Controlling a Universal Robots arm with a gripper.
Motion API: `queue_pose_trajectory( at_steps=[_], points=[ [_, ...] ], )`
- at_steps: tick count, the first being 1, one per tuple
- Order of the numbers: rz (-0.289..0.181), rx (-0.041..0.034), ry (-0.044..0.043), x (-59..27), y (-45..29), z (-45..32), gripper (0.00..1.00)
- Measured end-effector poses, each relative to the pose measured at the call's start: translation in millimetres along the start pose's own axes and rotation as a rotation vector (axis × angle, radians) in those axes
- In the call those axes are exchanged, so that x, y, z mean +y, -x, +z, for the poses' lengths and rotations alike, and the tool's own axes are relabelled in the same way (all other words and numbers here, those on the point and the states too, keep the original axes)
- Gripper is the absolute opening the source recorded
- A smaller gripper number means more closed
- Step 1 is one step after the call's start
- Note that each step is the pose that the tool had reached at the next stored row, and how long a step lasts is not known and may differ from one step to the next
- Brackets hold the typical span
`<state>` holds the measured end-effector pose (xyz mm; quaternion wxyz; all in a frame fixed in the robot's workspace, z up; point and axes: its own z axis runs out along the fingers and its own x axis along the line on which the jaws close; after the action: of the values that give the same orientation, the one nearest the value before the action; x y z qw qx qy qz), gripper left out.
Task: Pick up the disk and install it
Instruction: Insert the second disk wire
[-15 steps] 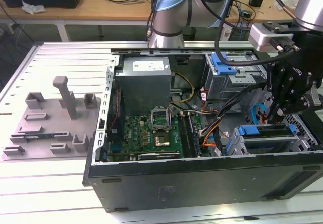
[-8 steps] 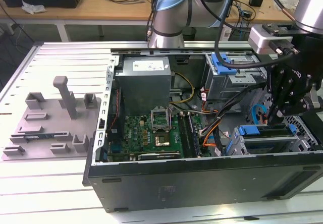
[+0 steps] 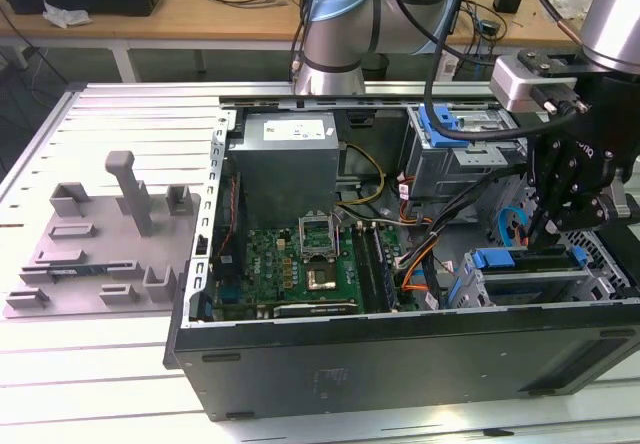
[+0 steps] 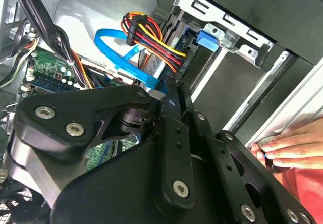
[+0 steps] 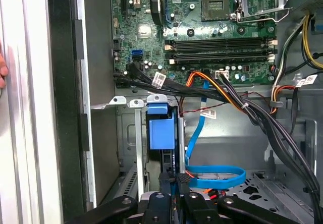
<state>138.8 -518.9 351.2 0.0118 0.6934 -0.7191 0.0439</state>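
— Where is the disk (image 5: 161,133) now?

— It stands on edge in the metal bay (image 5: 132,148) inside the open computer case (image 3: 400,349), with its blue frame showing in the first wrist view. In the exterior view this bay is at the exterior view's right, near the front wall of the case.

— And the gripper (image 5: 176,183)?

— Its fingers are narrow, almost together, just at the disk's edge — I cannot tell if they grip it. A person's hand (image 4: 287,151) is beside the case.
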Motion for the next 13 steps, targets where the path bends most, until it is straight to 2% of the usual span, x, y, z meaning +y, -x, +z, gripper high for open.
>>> queue_pose_trajectory(
  at_steps=[2, 13],
  points=[
    [0.0, -0.0037, 0.0001, 0.0, 0.1, 0.5, 0.16],
    [0.0, -0.004, 0.0001, -0.7, -1.5, 2.4, 0.16]
  ],
)
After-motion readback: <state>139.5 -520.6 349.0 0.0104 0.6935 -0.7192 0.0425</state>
